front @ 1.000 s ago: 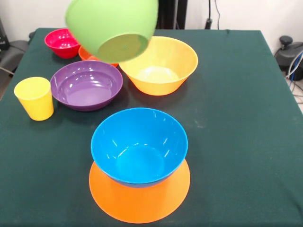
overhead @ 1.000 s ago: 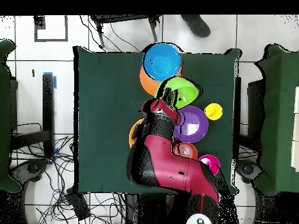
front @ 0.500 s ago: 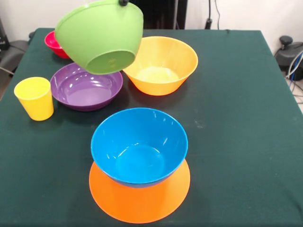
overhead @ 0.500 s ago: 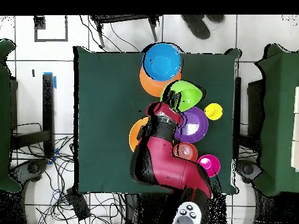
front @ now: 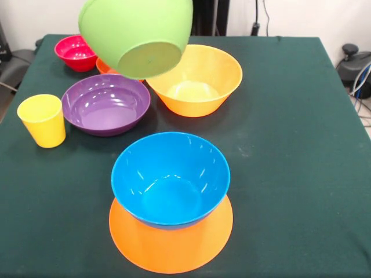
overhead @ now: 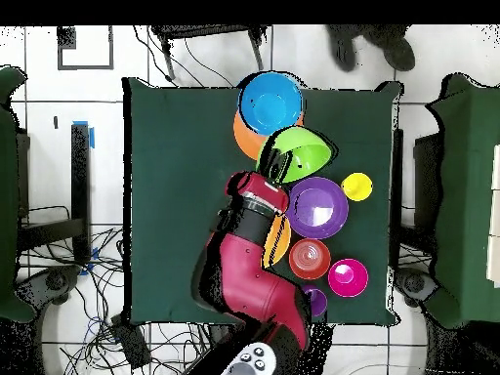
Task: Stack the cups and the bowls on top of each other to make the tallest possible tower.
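Observation:
My gripper [overhead: 279, 168] is shut on the rim of the green bowl [front: 137, 35], holding it tilted high above the table between the purple shallow bowl [front: 106, 104] and the upright large orange bowl [front: 195, 79]. The gripper itself shows only in the overhead view, at the green bowl [overhead: 303, 153]. The tower is the blue bowl [front: 170, 176] sitting on an upturned large orange bowl [front: 171, 243] near the table's front edge. The yellow cup [front: 42, 120] stands left of the purple bowl. A pink-red bowl [front: 75, 52] and a small orange-red bowl [front: 106, 66] sit behind. A purple cup [overhead: 314, 300] peeks from beside the arm. The teal bowl is out of view.
The dark green table [front: 290, 145] has bare cloth over its whole right third in the front view. In the overhead view my red arm [overhead: 249, 273] covers most of the upright orange bowl. A person's feet [overhead: 376, 44] show beyond the table's far edge.
Half a second ago the green bowl hung lower and further left, over the purple bowl. It has since risen and moved right, back near where it was a second ago.

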Controlling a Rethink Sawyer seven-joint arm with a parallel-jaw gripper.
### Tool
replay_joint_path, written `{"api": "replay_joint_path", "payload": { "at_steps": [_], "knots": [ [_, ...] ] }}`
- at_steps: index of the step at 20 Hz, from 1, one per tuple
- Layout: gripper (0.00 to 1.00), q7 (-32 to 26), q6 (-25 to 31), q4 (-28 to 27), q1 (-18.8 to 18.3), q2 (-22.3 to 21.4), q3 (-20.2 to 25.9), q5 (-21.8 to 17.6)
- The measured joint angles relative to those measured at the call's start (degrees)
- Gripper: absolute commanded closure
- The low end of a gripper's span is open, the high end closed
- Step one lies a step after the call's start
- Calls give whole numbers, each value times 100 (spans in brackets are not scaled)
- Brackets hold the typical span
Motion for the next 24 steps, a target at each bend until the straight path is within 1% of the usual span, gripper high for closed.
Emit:
{"api": "replay_joint_path", "payload": {
  "at_steps": [2, 4, 11, 14, 15, 18, 19, 20, 21, 23, 24],
  "knots": [
    [100, 0, -144, 43, 160, 94, -118, 113],
    [100, 0, -190, 70, 212, 138, -160, 114],
    [100, 0, -212, 218, 218, 251, -176, 103],
    [100, 0, -253, 289, 115, 280, -94, -72],
    [100, 0, -273, 313, -2, 278, 1, -295],
    [100, 5, -279, 335, -213, 259, 174, -698],
    [100, 18, -278, 348, -353, 248, 298, -948],
    [100, 30, -278, 361, -441, 247, 376, -1096],
    [100, 76, -278, 398, -637, 242, 578, -1407],
    [100, 110, -278, 427, -730, 234, 700, -1547],
    [100, 162, -273, 468, -825, 210, 843, -1692]
  ]
}}
